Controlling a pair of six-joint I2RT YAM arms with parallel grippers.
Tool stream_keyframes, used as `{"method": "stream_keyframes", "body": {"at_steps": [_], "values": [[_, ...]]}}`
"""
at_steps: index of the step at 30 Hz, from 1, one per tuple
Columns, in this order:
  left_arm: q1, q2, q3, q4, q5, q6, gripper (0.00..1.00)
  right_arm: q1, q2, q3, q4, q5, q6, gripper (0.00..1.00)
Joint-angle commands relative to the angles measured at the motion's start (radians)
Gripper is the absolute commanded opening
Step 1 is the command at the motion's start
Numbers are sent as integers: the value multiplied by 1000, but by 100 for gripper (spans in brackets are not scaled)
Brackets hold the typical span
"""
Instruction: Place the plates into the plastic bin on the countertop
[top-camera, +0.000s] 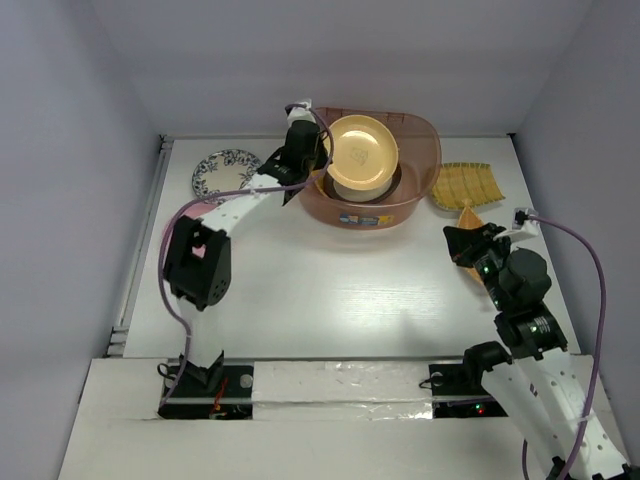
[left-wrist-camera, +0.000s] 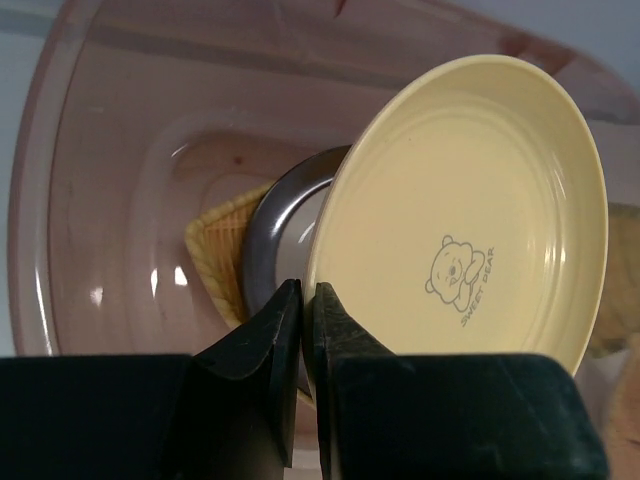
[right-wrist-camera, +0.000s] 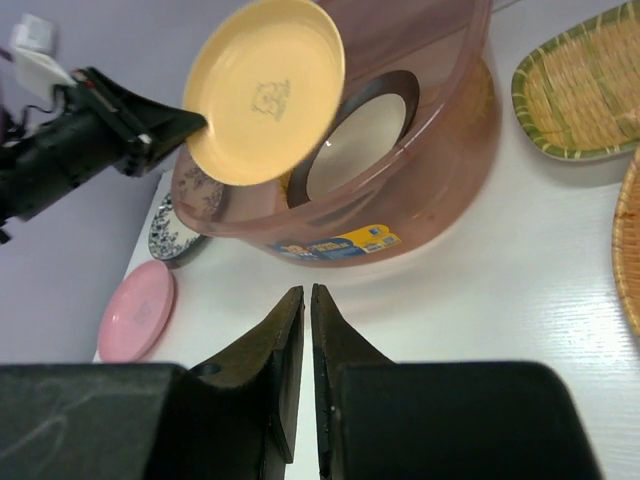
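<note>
Yellow-orange round plate (top-camera: 362, 152) hangs tilted over translucent reddish-pink plastic bin (top-camera: 428, 135), rim clamped in left gripper (left-wrist-camera: 308, 292) (dark-rimmed cream plate (left-wrist-camera: 272, 218) lies beneath). Right gripper (right-wrist-camera: 307, 296) jaws together, empty, well apart.

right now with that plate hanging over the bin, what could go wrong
1. The left end effector pinches the held plate only at its rim, and the plate is steeply tilted, so it could slip and fall.
2. It would likely land on the dark-rimmed plate already in the bin, and either might chip.
3. If lowered carelessly, its edge may clip the bin wall.
</note>
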Motion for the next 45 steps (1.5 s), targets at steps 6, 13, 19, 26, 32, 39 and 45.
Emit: {"method": "stream_keyframes", "body": {"at_steps": [6,13,19,26,32,39,45], "values": [[31,139,175,-63,-19,25,0,6,55,-12,8,5,-14,14],[31,213,197,-100,-41,53,21,6,129,-18,18,48,8,15],[19,129,77,5,-86,53,55,6,201,-50,55,54,42,15],[-78,-72,-62,122,-173,112,57,6,235,-41,17,154,65,3],[-249,-284,-277,249,-204,86,11,6,203,84,-77,209,56,0],[-414,-207,-285,272,-20,-13,0,6,80,394,-232,286,-23,0],[-541,33,-85,239,83,-75,0,6,32,497,-319,200,-43,5]]}}
